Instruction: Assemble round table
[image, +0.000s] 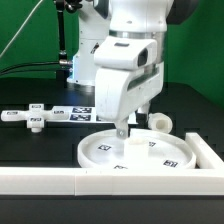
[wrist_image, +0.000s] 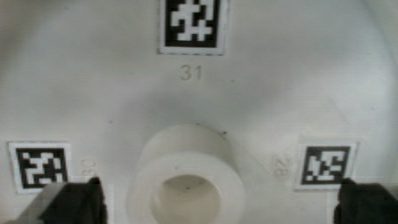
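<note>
Black bench (image: 30, 150), edged along the lower frame by a white border wall (image: 60, 183). Lower centre: large rimmed round disc (image: 160, 155) lying flat, just beside that wall, likely so as to be braced there. Over its middle, tool (image: 122, 128) set low with jaws spread wide, holding nothing. Wrist view: fingers (wrist_image: 71, 205) standing well apart either side of the disc's raised hub (wrist_image: 187, 180), touching neither flank, probably drawing away from the hub. Just beyond the disc's upper right rim, short post (image: 160, 122); at far left of the frame, cross-shaped foot piece (image: 33, 118), both unattached.
</note>
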